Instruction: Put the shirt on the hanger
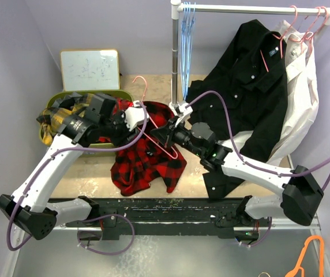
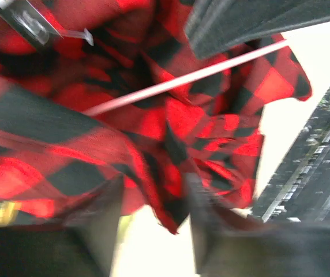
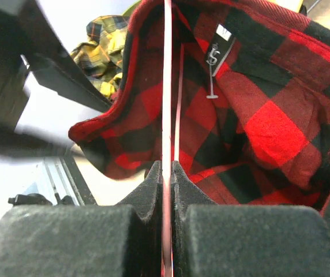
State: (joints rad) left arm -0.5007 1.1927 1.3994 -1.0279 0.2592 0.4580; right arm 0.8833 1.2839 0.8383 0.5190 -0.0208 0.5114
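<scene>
The counter (image 1: 84,173) carries the shirt (image 1: 147,161), a bunched red-and-black heap between the two arms. Its upper part is drawn up toward the fingers and its lower part lies flat on the surface. The hanger (image 3: 167,86) is threaded into that heap: its pink wire runs along the inside of the cloth past the collar label, and its hook pokes out above the shirt in the top view.

The right gripper (image 3: 166,170) has its fingers pinched tight on the wire. The left gripper (image 2: 153,231) has its fingers a little apart with a shirt hem hanging in the gap. The view is blurred, but nothing looks clamped there.

The main risk is the cloth sliding back off the hanger's shoulder, since only the wire looks secured and most of the shirt's weight drags on the counter. The thin wire could also twist in the right pinch if it is lifted off-centre — that would tip the frame and shed the collar.
</scene>
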